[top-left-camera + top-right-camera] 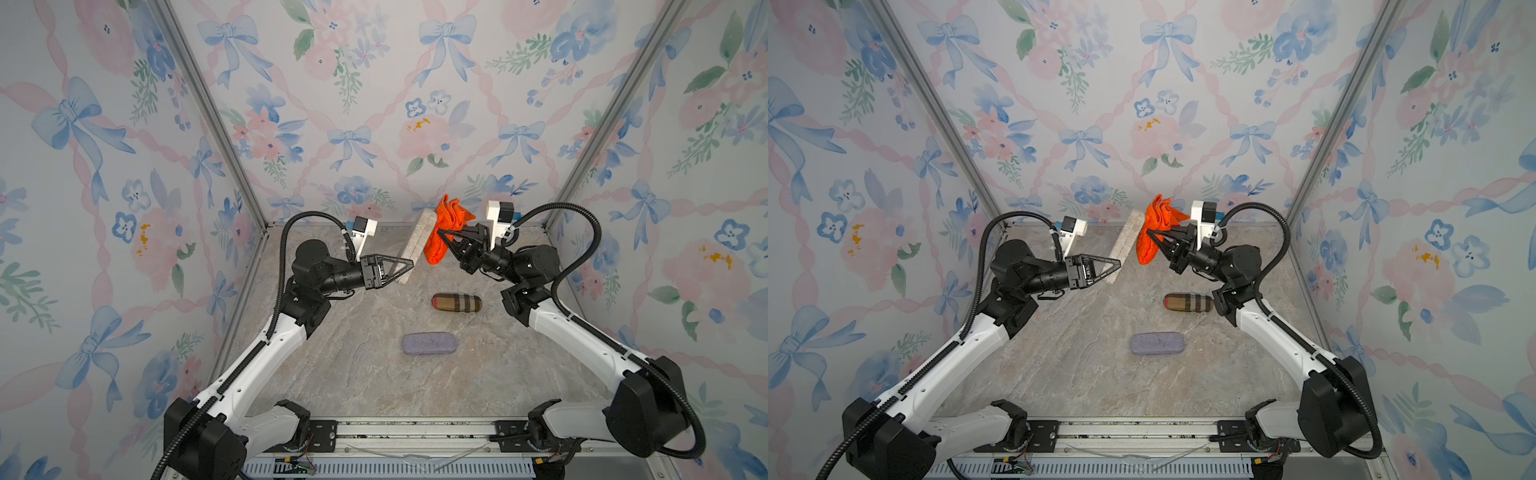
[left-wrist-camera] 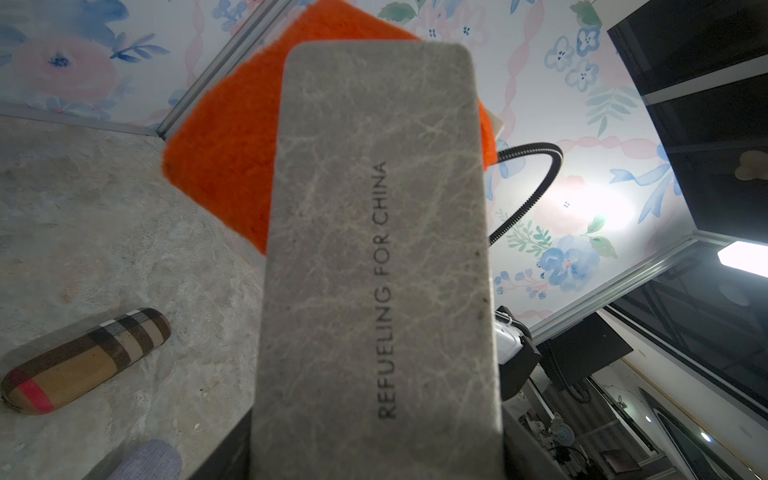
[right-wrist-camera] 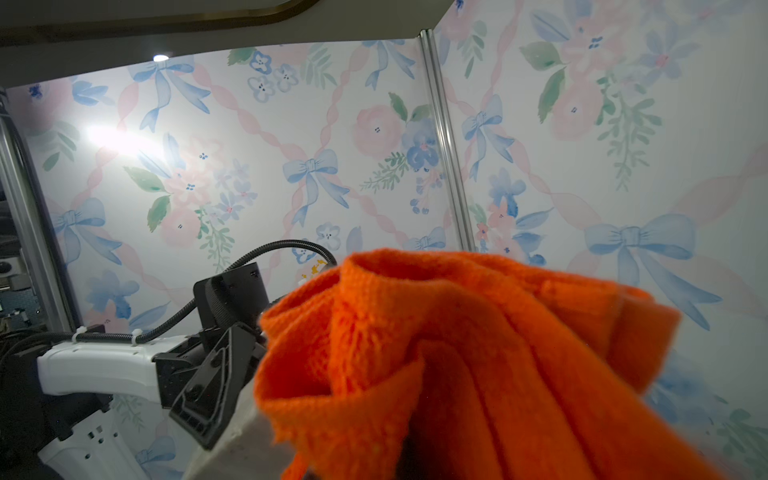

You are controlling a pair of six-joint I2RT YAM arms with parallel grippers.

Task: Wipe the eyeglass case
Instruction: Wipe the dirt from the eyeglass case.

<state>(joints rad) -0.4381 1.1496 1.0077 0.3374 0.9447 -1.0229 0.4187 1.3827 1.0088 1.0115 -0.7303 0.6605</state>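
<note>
**Two grippers loaded, one case in the air**

Both arms meet just above the centre of the frame in both top views. The left gripper has its jaws partway closed on the lower end of the grey crackle-grained rectangular eyeglass case. The case is held clear of the table and slants up and to the right. The left wrist view shows its broad printed face. The right gripper is pinched tight on a bunched orange terry cloth, which lies against the case's far side. Contact looks likely, though I cannot confirm it.

Risks, as I judge them:
- **Case slipping:** it is gripped at one end only, so a firm sideways push from the cloth could lever it round or slide it out of the jaws. It would then drop toward the brown plaid capsule-shaped case below.
- **Cloth coming loose:** it is held by a small pinch, so dragging could tug it free, or a loose fold could snag on the left gripper.

Underneath is a beige marbled tabletop, smooth-looking, with a lilac fabric oblong case at lower centre. Floral, ribboned wallpaper panels set between aluminium posts close in three sides.
</note>
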